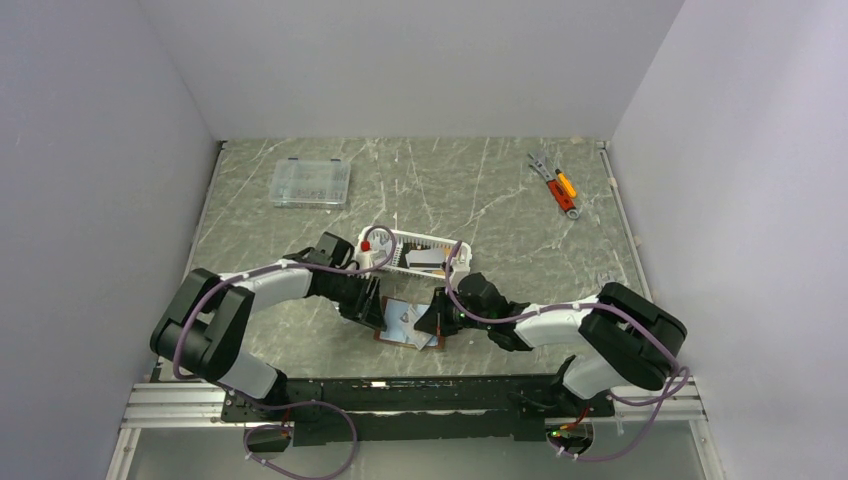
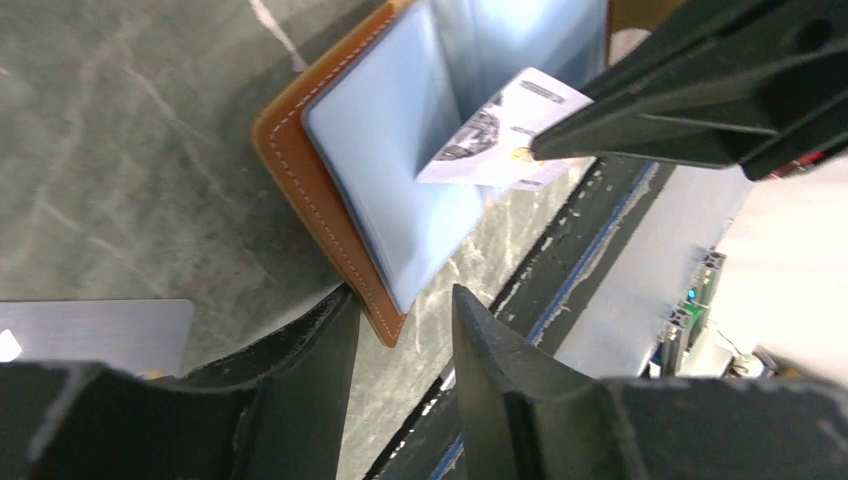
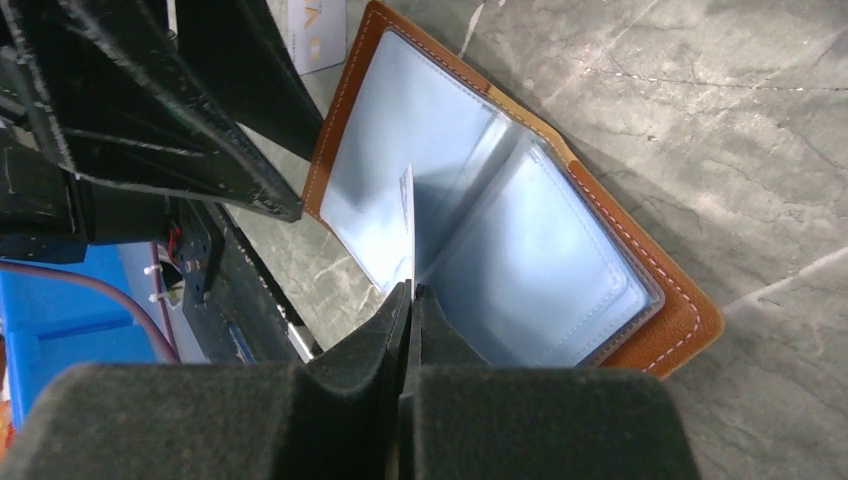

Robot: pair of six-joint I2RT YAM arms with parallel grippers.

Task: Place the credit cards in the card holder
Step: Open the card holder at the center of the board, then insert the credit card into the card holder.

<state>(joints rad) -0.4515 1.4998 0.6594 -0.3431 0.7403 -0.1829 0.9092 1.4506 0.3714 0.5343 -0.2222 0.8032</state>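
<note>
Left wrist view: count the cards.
2. A white card pinched by the right gripper at the open wallet; a grey card flat on the table by the left gripper. More may be out of frame.

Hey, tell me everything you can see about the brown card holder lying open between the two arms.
The card holder lies open, inside up, on the grey marbled table, close to its near edge. Its outside looks like tan-brown leather with pale stitching along the rim. Its inside is pale blue, with glossy sleeves that bulge at the fold. The right claw holds a white credit card edge-on at that fold. The left claw stands open at one corner; whether it touches is unclear.
</note>
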